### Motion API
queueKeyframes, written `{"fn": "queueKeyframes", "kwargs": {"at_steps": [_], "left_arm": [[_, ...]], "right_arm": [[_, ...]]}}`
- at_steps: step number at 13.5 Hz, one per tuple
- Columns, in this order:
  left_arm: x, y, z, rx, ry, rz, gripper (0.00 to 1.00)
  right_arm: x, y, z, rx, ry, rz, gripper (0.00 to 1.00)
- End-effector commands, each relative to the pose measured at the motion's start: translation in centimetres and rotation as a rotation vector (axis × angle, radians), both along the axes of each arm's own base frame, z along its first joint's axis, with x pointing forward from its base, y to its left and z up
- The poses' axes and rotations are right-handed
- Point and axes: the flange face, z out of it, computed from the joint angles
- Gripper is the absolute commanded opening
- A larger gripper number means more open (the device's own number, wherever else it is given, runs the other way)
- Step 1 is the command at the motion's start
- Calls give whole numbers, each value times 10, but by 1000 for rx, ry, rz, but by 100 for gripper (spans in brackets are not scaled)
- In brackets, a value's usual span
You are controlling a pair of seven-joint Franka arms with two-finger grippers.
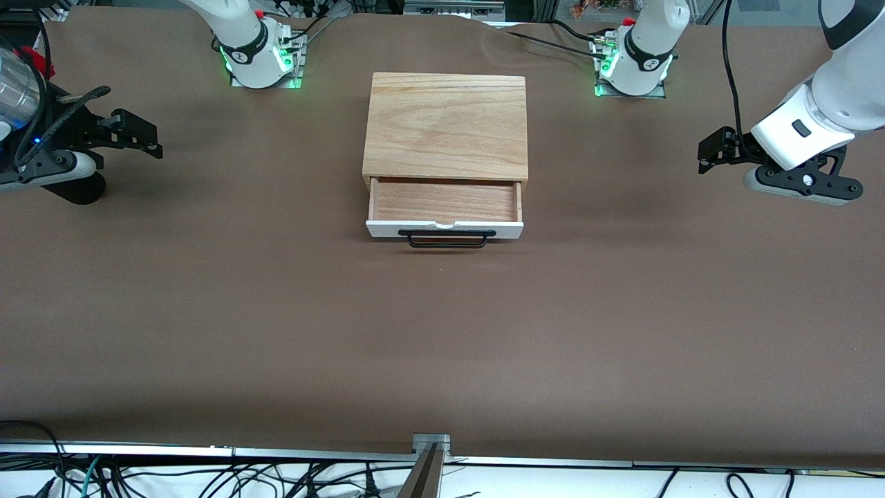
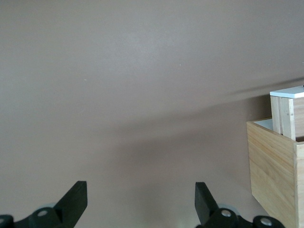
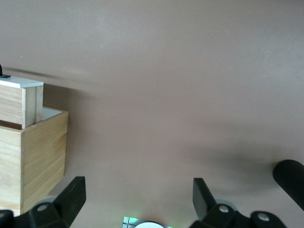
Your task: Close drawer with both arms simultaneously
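1. Table (image 1: 442, 332): brown surface spanning the whole front view; both arm bases stand along its edge farthest from the front camera.
2. Left arm (image 1: 840, 90): reaches in over its own end of the table, well apart from the box. Right arm (image 1: 41, 162): does the same over the other end.
3. Box (image 1: 446, 124): light oak, plain wooden top, at mid-table between the two bases. Its side wall also shows in the left wrist view (image 2: 273, 168) and the right wrist view (image 3: 33, 161).
4. Drawer (image 1: 444, 200): pulled partly out of the box toward the front camera, tray interior bare wood. White front panel (image 1: 387, 229) faces the front camera. Nothing touches the drawer.
5. Handle (image 1: 447, 238): long black wire, on the front panel, nearest the front camera.
6. Left gripper (image 1: 706, 153): above bare table at the left arm's end, pointing almost straight down. Wrist view shows fingers spread wide (image 2: 140, 204), nothing between them.
7. Right gripper (image 1: 148, 138): above bare table at the right arm's end, pointing almost straight down. Fingers spread wide (image 3: 137, 202), holding nothing.
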Motion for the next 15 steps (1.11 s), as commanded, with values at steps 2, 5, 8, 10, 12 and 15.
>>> {"fn": "queueKeyframes", "kwargs": {"at_steps": [2, 5, 8, 10, 12, 15], "left_arm": [[0, -3, 5, -9, 5, 2, 100], [0, -3, 5, -9, 5, 2, 100], [0, -3, 5, -9, 3, 0, 100], [0, -3, 5, -9, 3, 0, 100], [0, -3, 5, -9, 3, 0, 100], [0, -4, 5, -9, 3, -1, 100]], "right_arm": [[0, -1, 2, -24, -14, 2, 100], [1, -4, 0, -13, -10, -1, 100], [2, -4, -1, -14, -12, -4, 100], [3, -3, -1, -14, -10, -4, 100], [3, -4, -3, -15, -6, -7, 100], [3, -9, -3, -18, -3, -21, 100]]}}
